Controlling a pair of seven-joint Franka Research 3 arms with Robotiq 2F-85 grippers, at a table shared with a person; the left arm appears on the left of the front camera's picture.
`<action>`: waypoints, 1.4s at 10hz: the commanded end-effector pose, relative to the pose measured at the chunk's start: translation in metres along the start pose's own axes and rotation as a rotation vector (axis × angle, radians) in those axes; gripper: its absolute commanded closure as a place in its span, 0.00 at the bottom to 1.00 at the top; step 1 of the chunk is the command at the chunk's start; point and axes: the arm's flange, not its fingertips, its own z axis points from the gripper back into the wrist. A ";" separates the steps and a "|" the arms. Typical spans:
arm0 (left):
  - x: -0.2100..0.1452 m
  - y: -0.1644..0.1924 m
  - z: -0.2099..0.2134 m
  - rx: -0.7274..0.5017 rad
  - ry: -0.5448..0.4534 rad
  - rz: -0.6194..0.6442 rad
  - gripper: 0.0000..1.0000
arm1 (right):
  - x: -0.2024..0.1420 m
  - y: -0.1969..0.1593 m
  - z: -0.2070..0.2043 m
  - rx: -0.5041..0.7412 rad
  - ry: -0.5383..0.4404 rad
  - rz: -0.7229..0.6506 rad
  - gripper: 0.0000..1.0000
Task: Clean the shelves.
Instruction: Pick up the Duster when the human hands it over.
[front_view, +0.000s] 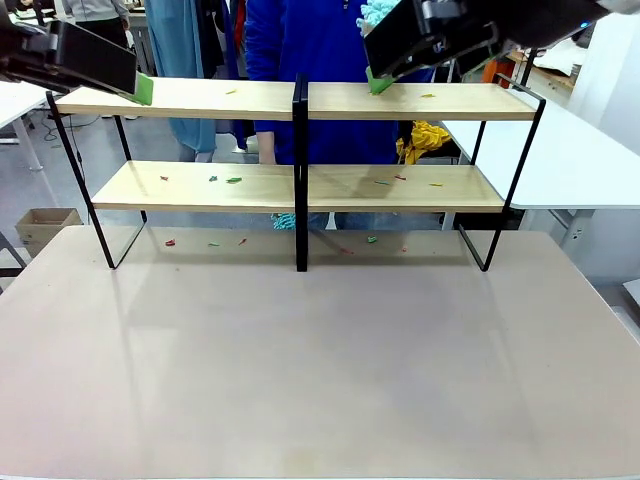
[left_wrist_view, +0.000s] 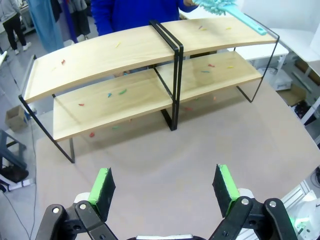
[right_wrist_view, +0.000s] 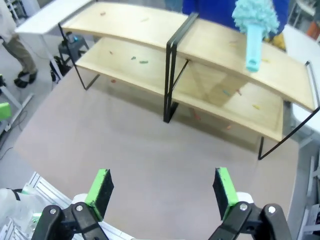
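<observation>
Shelves (front_view: 200, 98) sit on the far half of the desk (front_view: 320, 380) in the front view: two long light-wood boards on a thin black frame w/ a black post in the middle. Little coloured scraps (front_view: 232, 180) are scattered on both boards, plus a few on the desk under the lower one. Left gripper (front_view: 143, 89) shows at top left, its green pad overlapping the left end of the top board in the picture. Right gripper (front_view: 378, 80) shows at top right, pad lined up w/ the top board just right of the post. Depth is hard to judge from here. Person in a blue top (front_view: 310, 40) stands behind the rack, and a bit of teal duster (front_view: 378, 12) peeks out next to the right arm.

Left wrist view: looks down at the whole rack, well apart from it. Fingers (left_wrist_view: 102, 186) are spread wide w/ nothing btwn them, bare desk below. Duster's fluffy head is over one end of the top board, handle running out over that end.

Right wrist view: same deal, fingers (right_wrist_view: 100, 187) wide apart and empty, desk underneath, rack farther off. Duster hangs over the top board past the post, fluffy end up, handle pointing down toward the wood. Can't tell what's holding it.
</observation>
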 end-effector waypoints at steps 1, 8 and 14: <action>0.000 0.001 0.001 0.002 0.001 -0.014 0.00 | -0.007 -0.007 -0.002 0.004 -0.062 0.025 0.00; 0.000 0.001 0.001 0.002 0.001 -0.014 0.00 | -0.037 -0.042 0.017 0.038 -0.057 -0.130 0.00; 0.000 0.001 0.001 0.002 0.001 -0.014 0.00 | -0.040 -0.048 0.014 0.049 -0.050 -0.143 0.00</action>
